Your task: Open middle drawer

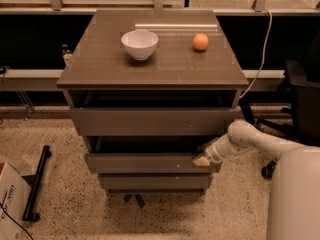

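Though grip unclear, one claw (201, 159) at middle drawer (145, 163) of three; one bowl (139, 44), one orange (200, 42).

The cabinet top (165, 69) is smooth grey-brown laminate with a dull sheen. The middle drawer (145, 163) front is the same, but matt. The bowl (139, 44) is glossy white. The orange (200, 42) is matt. The floor (65, 194) is speckled and gritty. The arm (250, 139) has a smooth off-white shell. Its pale gripper (202, 159) sits right of centre, low in the frame, at the drawer's right end.
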